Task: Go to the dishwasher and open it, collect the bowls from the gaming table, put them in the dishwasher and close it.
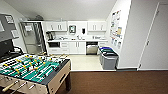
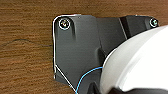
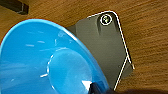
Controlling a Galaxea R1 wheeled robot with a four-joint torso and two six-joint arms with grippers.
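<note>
The dishwasher [image 1: 91, 49] stands under the counter at the far wall, a stainless front with a dark strip above it; from here I cannot tell how its door stands. A bright blue bowl [image 3: 45, 62] shows large in the right wrist view above the brown wooden floor. My right gripper [image 3: 96, 88] is shut on its rim, where a dark fingertip [image 3: 94, 87] shows. In the left wrist view a white rounded shape [image 2: 140, 62] covers the area in front of the robot's dark plate. The gaming table is in view.
A table-football table [image 1: 53, 83] with a green field stands close at front left. Grey bins [image 1: 108, 60] with blue and green lids stand by the right wall. Brown wooden floor [image 1: 112, 82] leads to the kitchenette's light floor [image 1: 83, 62]. A white door [image 1: 156, 37] is at the right.
</note>
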